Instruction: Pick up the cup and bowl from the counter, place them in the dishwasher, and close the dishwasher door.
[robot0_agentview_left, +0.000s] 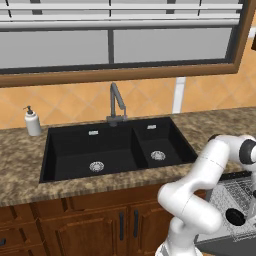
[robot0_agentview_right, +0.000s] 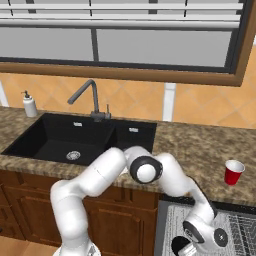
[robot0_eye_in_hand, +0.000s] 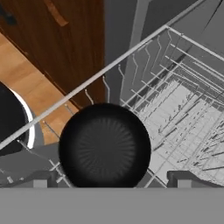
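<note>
Now bowl (robot0_eye_in_hand: 105, 146) between gripper (robot0_eye_in_hand: 111, 179) fingertips, over rack (robot0_eye_in_hand: 188, 113)

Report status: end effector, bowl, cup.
End effector down over dishwasher rack, black bowl between fingertips. Red cup on counter. Dishwasher open.

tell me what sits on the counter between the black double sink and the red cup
Nothing: in the right base view, bare brown speckled counter runs from the black double sink to the red cup.

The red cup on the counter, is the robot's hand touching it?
Apart. In the right base view the red cup stands alone on the counter, while the gripper is down over the dishwasher rack, with open counter between them.
</note>
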